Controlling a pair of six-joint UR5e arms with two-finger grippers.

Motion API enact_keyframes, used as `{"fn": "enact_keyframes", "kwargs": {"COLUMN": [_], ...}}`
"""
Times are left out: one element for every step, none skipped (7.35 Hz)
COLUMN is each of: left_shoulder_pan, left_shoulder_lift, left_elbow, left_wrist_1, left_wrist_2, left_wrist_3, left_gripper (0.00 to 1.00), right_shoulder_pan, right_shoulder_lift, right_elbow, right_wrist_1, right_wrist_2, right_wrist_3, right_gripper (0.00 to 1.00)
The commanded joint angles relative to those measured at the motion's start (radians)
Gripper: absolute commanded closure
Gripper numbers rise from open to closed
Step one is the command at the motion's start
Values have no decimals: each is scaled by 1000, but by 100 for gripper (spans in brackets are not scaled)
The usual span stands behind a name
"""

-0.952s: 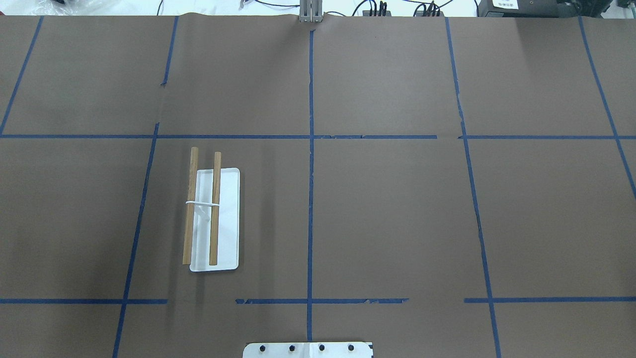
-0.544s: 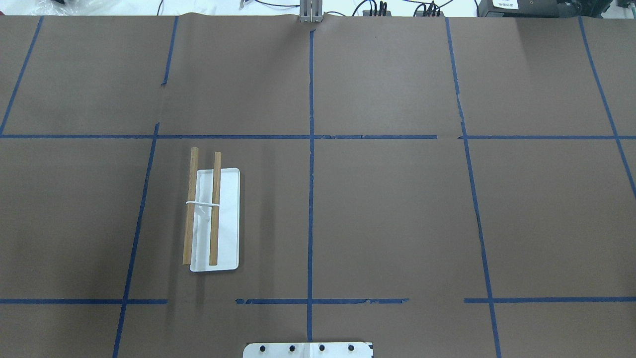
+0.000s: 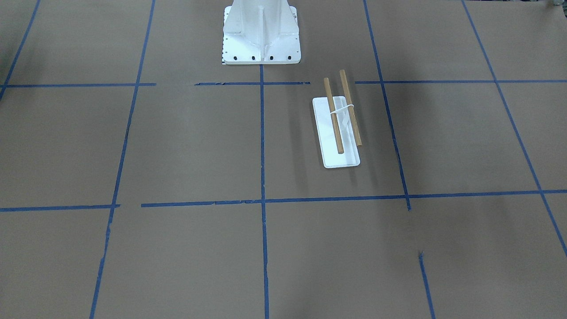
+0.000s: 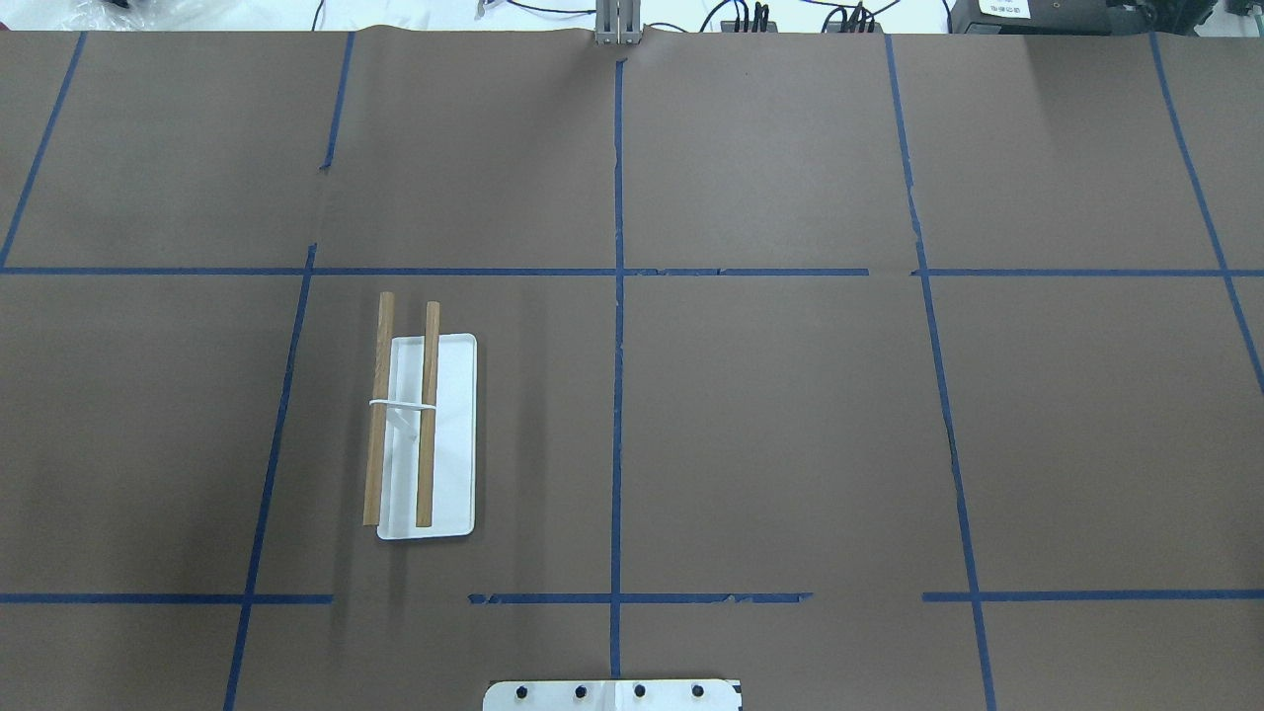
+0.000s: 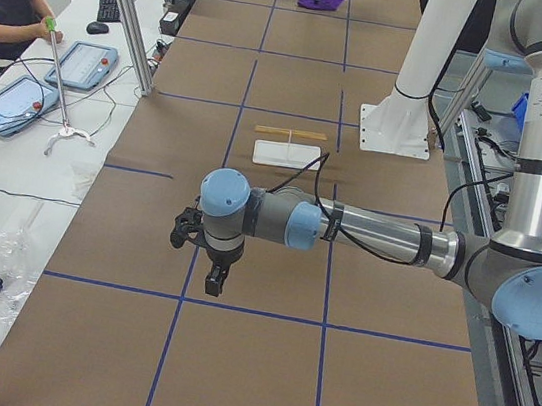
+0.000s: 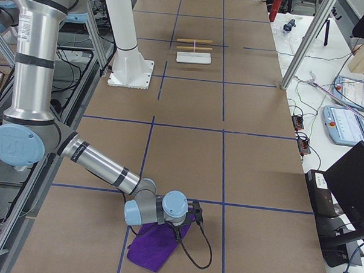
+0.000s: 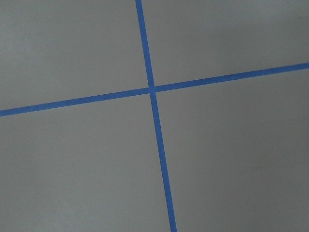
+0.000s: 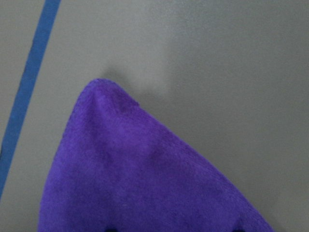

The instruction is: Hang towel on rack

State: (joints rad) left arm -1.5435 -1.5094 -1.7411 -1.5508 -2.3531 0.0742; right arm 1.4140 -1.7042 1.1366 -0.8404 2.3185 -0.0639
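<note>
The right claw (image 6: 192, 220) hangs low at the end of the tabletop (image 4: 790, 444), pointing down, with the towel (image 6: 156, 244) directly beneath it. The purple cloth lies in a loose heap on the brown paper, one rounded corner pushing out ahead of the claw in the right wrist view. That camera sits so close that fuzzy cloth fills the lower part of its picture, so the claw is probably at or near contact. This claw is still open and not yet holding cloth, though whether it has started to close cannot be told.

The left claw (image 5: 215, 281) hovers above bare paper, over a crossing of blue tape lines (image 7: 152, 89), with nothing beneath it. Its state cannot be told, since only the side view shows it. It seems to be parked out of the way, leaving the path to the rack free.

The rack (image 4: 427, 415) stands well apart from the right claw, far along the tabletop past the white pedestal (image 3: 261, 35), and much nearer the left claw. Its two wooden rods run side by side above the white base, joined by a thin bracket, and both are bare. Judging by this, the hanging is not yet begun: the step in hand is the pickup. Taking the cloth by a corner or edge would let it drape down for laying over a rod.
</note>
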Motion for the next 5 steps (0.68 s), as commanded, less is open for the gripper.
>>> {"fn": "enact_keyframes", "kwargs": {"left_shoulder_pan": [-1, -1, -1, -1, -1], "left_shoulder_lift": [0, 0, 0, 0, 0], "left_elbow": [0, 0, 0, 0, 0], "left_wrist_1": [0, 0, 1, 2, 2], "left_wrist_2": [0, 0, 0, 0, 0], "left_wrist_3": [1, 1, -1, 1, -1], "left_gripper": [0, 0, 0, 0, 0], "right_shoulder_pan": [-1, -1, 0, 0, 0], "right_shoulder_lift": [-2, 0, -2, -2, -2], "right_elbow": [-1, 0, 0, 3, 9], "right_wrist_1": [3, 1, 3, 6, 7], "right_wrist_2": [-17, -19, -18, -16, -15], "right_wrist_3": [-1, -1, -2, -10, -13], "right_gripper": [64, 76, 95, 100, 100]}}
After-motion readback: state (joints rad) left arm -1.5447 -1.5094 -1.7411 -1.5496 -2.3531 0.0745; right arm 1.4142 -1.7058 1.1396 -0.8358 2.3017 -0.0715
